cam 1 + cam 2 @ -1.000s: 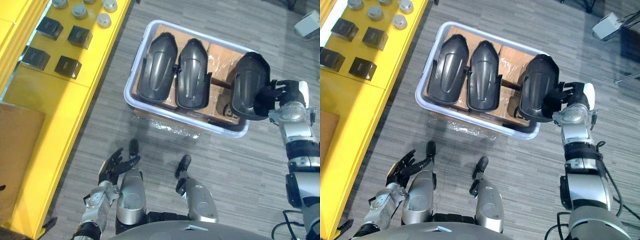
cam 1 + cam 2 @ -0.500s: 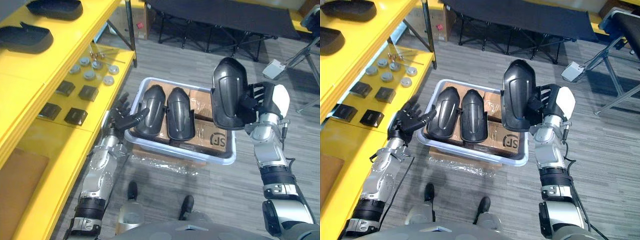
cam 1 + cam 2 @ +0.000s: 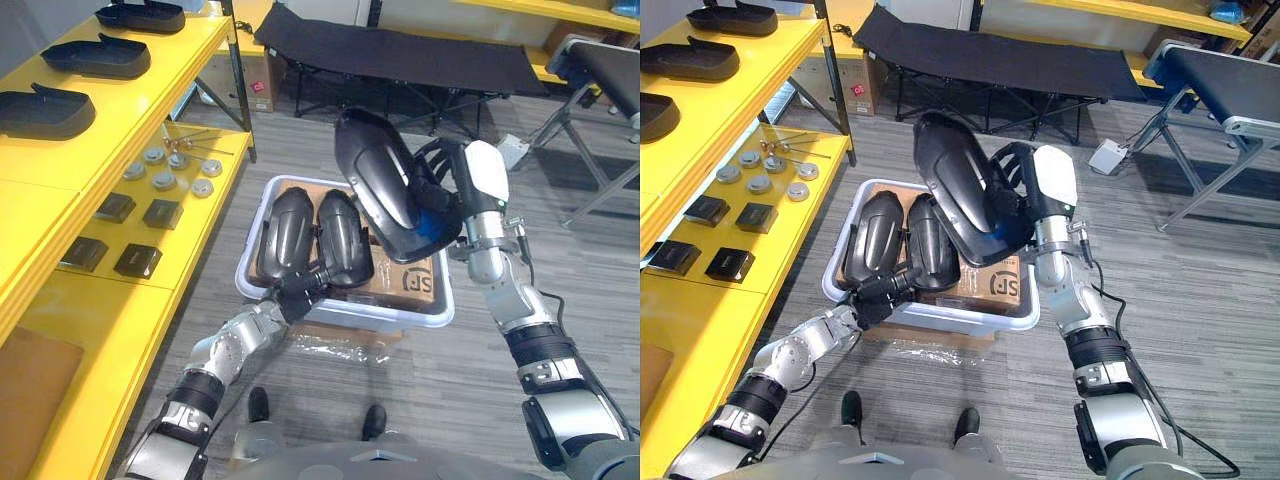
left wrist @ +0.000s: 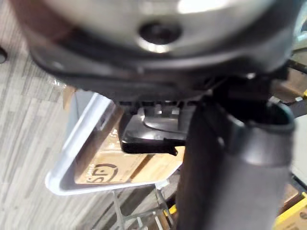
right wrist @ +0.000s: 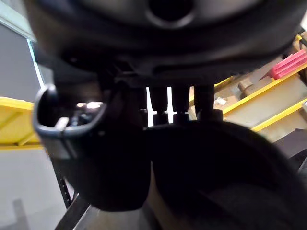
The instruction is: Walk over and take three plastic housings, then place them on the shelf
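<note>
My right hand (image 3: 447, 197) is shut on a black plastic housing (image 3: 383, 188) and holds it tilted in the air above the white bin (image 3: 345, 314). In the right wrist view the same housing (image 5: 216, 177) lies against that hand (image 5: 96, 143). Two more black housings (image 3: 284, 235) (image 3: 341, 236) lie side by side in the bin's left half. My left hand (image 3: 300, 292) is at the bin's near rim, its fingers open at the lower end of the left housing (image 4: 148, 140). Three housings (image 3: 45, 108) (image 3: 95, 56) (image 3: 140, 15) lie on the yellow shelf's upper level.
The yellow shelf (image 3: 60, 340) runs along the left; its lower level holds small black blocks (image 3: 138, 260) and metal discs (image 3: 165, 180). Cardboard boxes (image 3: 412, 282) line the bin. A black folding cot (image 3: 400, 55) stands behind it, and a conveyor frame (image 3: 600, 70) at the far right.
The camera has tilted up. My right hand has carried its housing left and tilted it over the bin. My left hand went from the bin's left side to the left housing's near end.
</note>
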